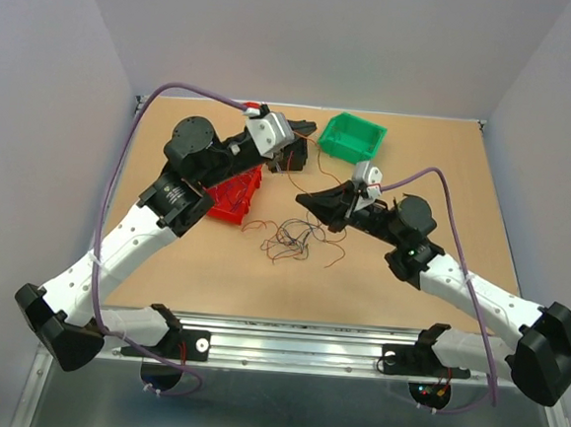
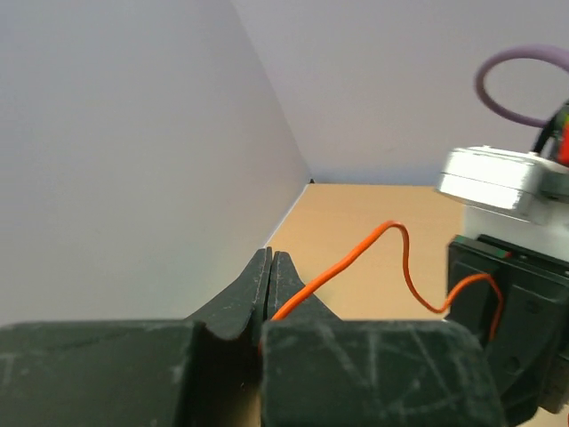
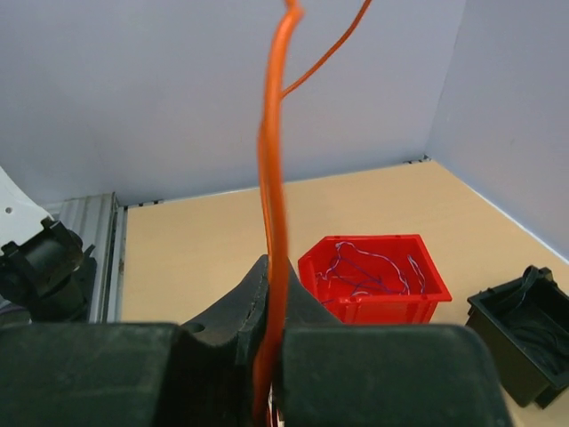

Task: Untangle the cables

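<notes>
Pale lavender walls (image 1: 329,39) close in a tan worktop (image 1: 441,246). Left jaws are clenched on an orange cable (image 2: 356,253). It comes out between their tips, arches up ahead of them and dips over to the black wrist body of the other arm (image 2: 498,311) on their right. Right jaws are likewise pinched tight on an orange cable (image 3: 274,178), which rises straight up out of them as a doubled strand and forks near the top. Whether both hold the same cable cannot be told for certain. Other cables (image 1: 292,236) lie in a loose tangle on the worktop, just on the near side of the right jaws in the overhead view and well apart from the left jaws. A red bin (image 3: 382,302) holding a few purple strands (image 3: 369,262) sits beyond the right jaws, with a black bin (image 3: 520,329) to its right. A green bin (image 1: 351,138) stands just past the tips of the left jaws.
</notes>
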You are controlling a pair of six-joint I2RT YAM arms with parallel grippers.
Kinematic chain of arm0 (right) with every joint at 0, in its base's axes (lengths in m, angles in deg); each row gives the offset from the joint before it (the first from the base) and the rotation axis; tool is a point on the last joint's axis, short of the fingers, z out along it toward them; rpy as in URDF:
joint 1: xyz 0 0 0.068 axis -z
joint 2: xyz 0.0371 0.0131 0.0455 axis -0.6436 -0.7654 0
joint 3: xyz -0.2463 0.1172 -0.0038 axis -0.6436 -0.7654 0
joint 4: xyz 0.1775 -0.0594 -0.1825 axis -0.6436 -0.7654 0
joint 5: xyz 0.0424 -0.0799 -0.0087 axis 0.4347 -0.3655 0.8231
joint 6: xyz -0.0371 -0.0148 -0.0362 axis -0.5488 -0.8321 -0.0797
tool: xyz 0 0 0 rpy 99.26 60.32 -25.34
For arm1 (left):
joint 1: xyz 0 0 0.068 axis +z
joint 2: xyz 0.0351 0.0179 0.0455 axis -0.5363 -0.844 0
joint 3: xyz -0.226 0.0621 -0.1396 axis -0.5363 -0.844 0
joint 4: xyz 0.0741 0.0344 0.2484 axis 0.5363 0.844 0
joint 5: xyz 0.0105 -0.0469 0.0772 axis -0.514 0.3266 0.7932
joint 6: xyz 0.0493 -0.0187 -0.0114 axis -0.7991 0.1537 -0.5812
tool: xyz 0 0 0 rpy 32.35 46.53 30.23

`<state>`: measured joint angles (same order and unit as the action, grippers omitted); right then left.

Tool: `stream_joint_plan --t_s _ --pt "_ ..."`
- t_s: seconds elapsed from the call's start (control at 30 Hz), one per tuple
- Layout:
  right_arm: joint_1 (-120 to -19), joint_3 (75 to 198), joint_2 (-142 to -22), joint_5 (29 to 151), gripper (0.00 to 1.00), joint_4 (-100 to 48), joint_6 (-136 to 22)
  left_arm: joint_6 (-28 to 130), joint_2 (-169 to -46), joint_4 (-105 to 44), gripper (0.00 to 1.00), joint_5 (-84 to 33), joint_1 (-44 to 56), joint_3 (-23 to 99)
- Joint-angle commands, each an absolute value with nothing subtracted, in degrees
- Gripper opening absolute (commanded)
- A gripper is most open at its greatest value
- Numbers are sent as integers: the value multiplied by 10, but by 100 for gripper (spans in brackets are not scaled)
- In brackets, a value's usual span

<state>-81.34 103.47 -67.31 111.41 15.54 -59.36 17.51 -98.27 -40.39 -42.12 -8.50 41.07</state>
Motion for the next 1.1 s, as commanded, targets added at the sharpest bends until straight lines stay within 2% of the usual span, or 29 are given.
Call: stream_joint_plan --t_s 0.0,0.13,0.2,0.53,0.67,0.87,1.07 --pt "-813 1002 -645 1091 5 184 -596 250 -987 -472 0 -413 -40 418" --pt "-813 987 -637 1082 6 186 -599 324 -1004 -490 0 -445 19 427" --pt "-814 981 -635 1083 1 187 -600 359 -1015 -492 0 -462 47 432" --pt "-814 944 -598 1036 1 192 -607 461 -1068 -484 0 -469 135 438" --pt "-813 932 -581 1006 1 193 -607 498 -1098 -497 0 -509 163 430" --pt "-813 933 -565 975 1 191 -606 517 -1196 -463 0 -534 177 457" --pt "-813 1014 -588 939 1 190 -611 537 -1330 -429 0 -630 177 501"
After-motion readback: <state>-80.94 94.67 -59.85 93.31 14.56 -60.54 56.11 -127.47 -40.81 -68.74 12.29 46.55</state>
